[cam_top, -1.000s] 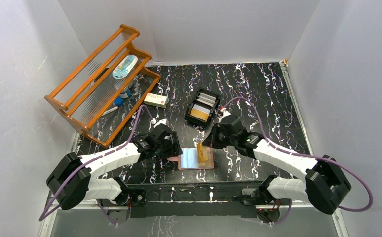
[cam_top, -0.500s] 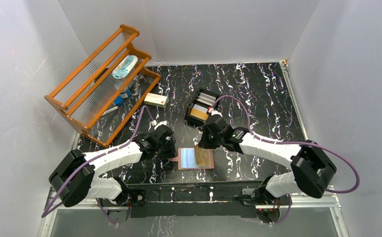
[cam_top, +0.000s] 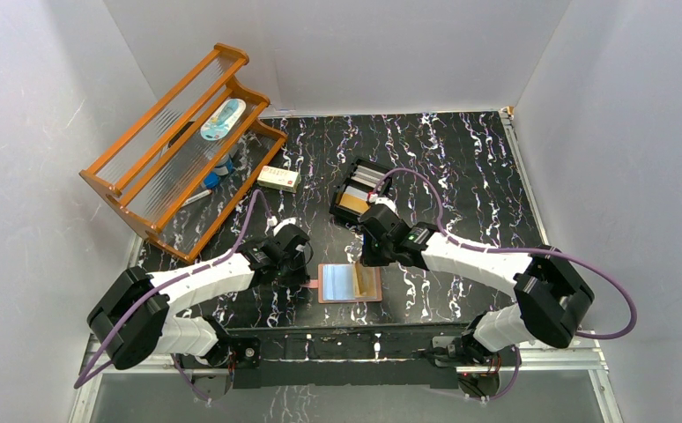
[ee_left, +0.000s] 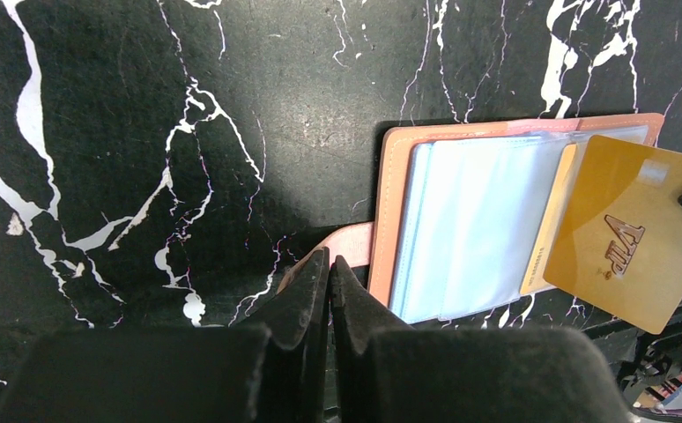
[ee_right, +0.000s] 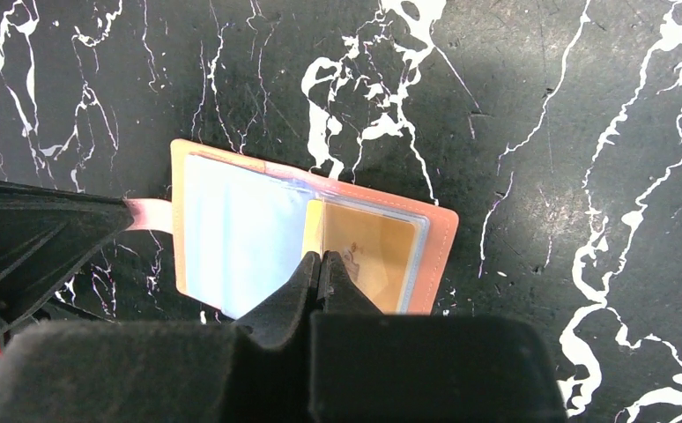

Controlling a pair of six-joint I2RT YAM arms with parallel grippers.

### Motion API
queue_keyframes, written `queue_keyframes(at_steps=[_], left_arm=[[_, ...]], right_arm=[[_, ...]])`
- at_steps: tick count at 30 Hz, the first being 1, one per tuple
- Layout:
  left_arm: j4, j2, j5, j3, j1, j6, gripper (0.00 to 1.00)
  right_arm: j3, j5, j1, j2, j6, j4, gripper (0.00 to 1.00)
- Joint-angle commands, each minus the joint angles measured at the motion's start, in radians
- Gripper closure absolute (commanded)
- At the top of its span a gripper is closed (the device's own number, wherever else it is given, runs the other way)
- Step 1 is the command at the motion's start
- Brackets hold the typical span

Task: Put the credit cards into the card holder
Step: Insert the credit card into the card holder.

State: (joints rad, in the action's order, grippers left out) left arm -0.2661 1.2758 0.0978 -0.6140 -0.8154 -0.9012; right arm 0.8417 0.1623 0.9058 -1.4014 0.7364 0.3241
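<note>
The card holder [cam_top: 333, 284] lies open near the front edge, its salmon leather rim [ee_left: 390, 176] framing clear sleeves. My left gripper [ee_left: 329, 260] is shut on its pink snap tab [ee_left: 355, 242] at the holder's left side. A gold credit card [ee_left: 628, 233] marked VIP hangs tilted over the right page, with my right gripper [ee_right: 321, 257] shut on it. This card [ee_right: 373, 247] covers the right sleeve, beside the holder's rim [ee_right: 443, 238]. A second gold card edge [ee_left: 553, 220] shows inside a sleeve. From above, the left gripper [cam_top: 305, 275] and right gripper [cam_top: 366, 262] flank the holder.
A black slotted tray [cam_top: 361, 196] with more cards stands behind the right gripper. A white-and-red small box [cam_top: 279, 179] lies further left. An orange wooden rack [cam_top: 179, 150] holding small items fills the back left corner.
My left gripper has shut on the snap tab. The right arm has carried the gold card down, from standing steeply to lying low over the right page.
</note>
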Motion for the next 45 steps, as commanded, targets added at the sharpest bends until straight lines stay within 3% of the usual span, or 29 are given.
queue_keyframes(at_steps=[1, 4, 7, 15, 20, 25, 36, 45], left_arm=[[-0.035, -0.024, 0.017, -0.017, 0.002, -0.015, 0.97], [-0.037, -0.042, -0.028, -0.066, 0.001, -0.023, 0.86], [0.030, -0.047, -0.111, -0.099, 0.002, -0.033, 0.82], [0.279, 0.073, -0.301, -0.115, -0.001, -0.067, 0.85], [0.315, 0.196, -0.348, -0.148, 0.000, -0.067, 0.87], [0.295, 0.246, -0.316, -0.144, -0.001, -0.051, 0.88], [-0.045, 0.253, -0.059, -0.181, 0.000, 0.051, 0.88], [-0.101, 0.210, -0.022, -0.193, -0.001, 0.055, 0.87]], right_arm=[[0.044, 0.008, 0.007, 0.012, 0.014, 0.002, 1.00], [0.039, -0.023, 0.007, 0.024, 0.035, -0.022, 1.00], [0.029, -0.029, 0.008, 0.037, 0.065, -0.028, 1.00], [0.008, -0.060, 0.008, 0.048, 0.102, -0.083, 1.00], [0.011, -0.047, 0.008, 0.017, 0.104, -0.077, 1.00], [0.007, -0.022, 0.008, -0.013, 0.097, -0.058, 1.00], [0.006, 0.085, 0.009, -0.011, 0.053, 0.070, 1.00], [-0.036, 0.001, 0.008, 0.026, 0.021, -0.062, 1.00]])
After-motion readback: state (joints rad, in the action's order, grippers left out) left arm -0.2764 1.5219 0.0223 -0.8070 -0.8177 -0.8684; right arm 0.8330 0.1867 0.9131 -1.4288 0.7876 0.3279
